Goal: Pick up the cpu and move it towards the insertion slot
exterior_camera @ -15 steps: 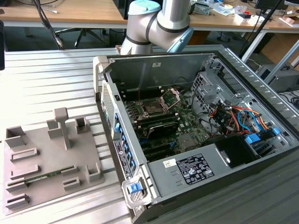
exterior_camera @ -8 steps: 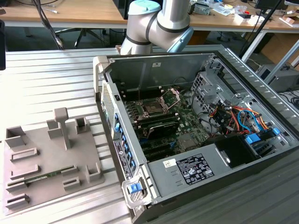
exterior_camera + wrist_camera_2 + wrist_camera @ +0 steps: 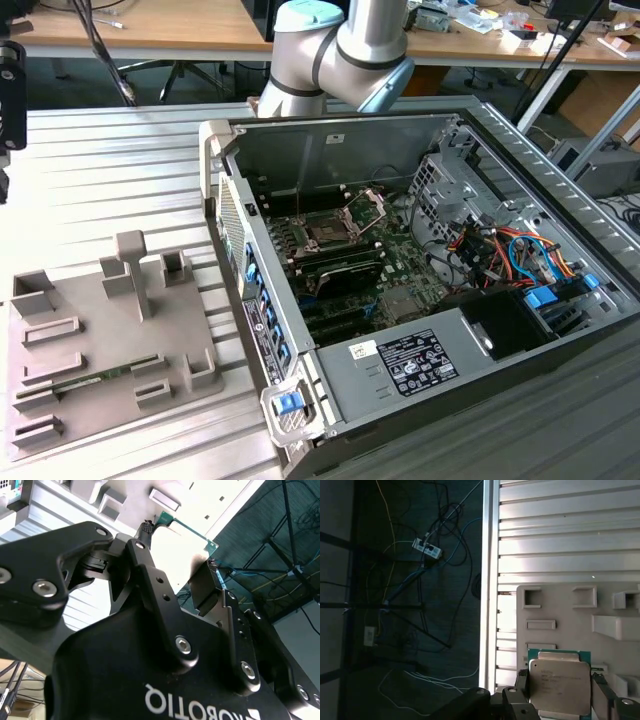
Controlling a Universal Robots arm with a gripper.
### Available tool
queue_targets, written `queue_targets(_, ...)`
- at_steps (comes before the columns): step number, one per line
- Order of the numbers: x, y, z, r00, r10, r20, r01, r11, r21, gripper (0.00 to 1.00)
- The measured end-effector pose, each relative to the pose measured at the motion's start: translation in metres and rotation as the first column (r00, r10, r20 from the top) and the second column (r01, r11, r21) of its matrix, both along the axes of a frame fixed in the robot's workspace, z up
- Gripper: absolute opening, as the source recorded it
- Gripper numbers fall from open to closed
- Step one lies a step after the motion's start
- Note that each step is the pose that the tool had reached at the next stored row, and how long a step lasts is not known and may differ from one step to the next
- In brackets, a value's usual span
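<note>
While aloft, one cpu (image 3: 559, 682) between two fingers (image 3: 152, 580) of one gripper (image 3: 175, 555).

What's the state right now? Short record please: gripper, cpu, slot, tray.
gripper: shut on the cpu, fingers on two opposite edges
cpu: held in the gripper, metal top facing the first wrist view, grey fixture tray behind it
insertion slot: on the board inside the open computer case; looks dark and unfilled
grey fixture tray: on the slatted table, to the exterior view's left of the case
robot arm: behind the case's far wall
</note>
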State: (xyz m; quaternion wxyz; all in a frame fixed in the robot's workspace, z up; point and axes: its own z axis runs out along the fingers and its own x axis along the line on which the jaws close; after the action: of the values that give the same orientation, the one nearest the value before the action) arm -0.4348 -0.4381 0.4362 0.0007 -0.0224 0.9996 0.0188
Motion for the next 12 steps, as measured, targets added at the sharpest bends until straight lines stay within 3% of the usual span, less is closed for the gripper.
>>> queue_targets(12,0.0139,0.0,-0.0001,1.0,0.0,-0.0009,0.0,1.0,0.0,0.55)
